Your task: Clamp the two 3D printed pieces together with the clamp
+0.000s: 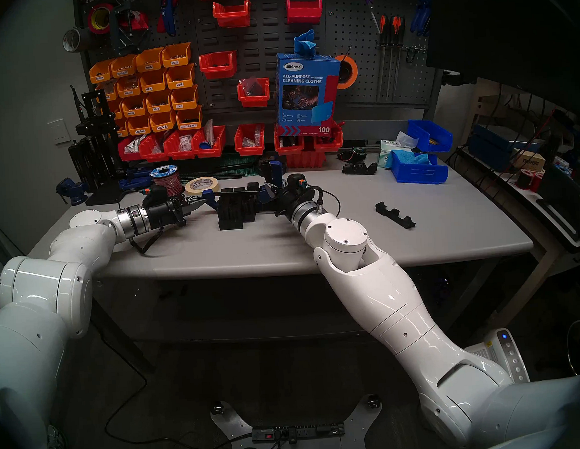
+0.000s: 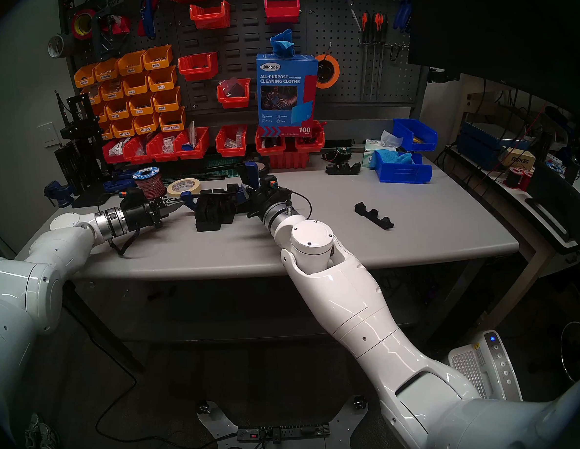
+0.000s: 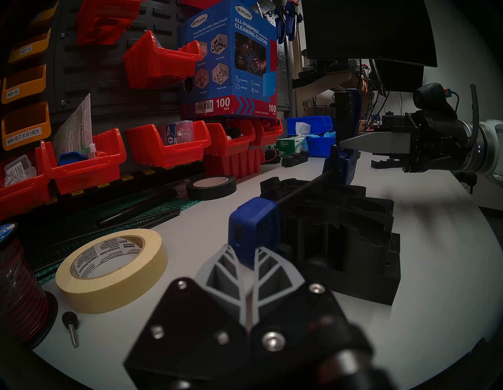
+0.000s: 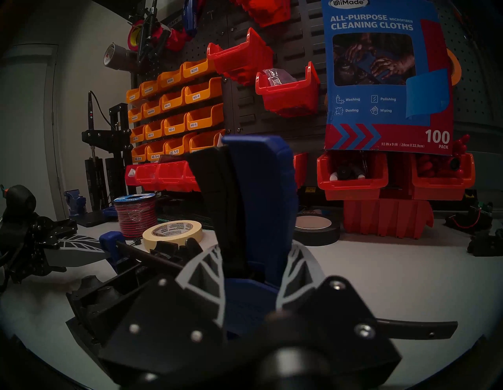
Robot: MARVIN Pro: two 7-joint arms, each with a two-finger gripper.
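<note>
Gripping the bar clamp (image 3: 296,190) at both ends, the left gripper (image 3: 249,258) pinches its blue end jaw, the right gripper (image 4: 254,269) squeezes its trigger handle, straddling two black printed pieces (image 1: 237,210) mid-bench.

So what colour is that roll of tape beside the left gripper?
Cream; the roll of tape shows best in the left wrist view.
</note>
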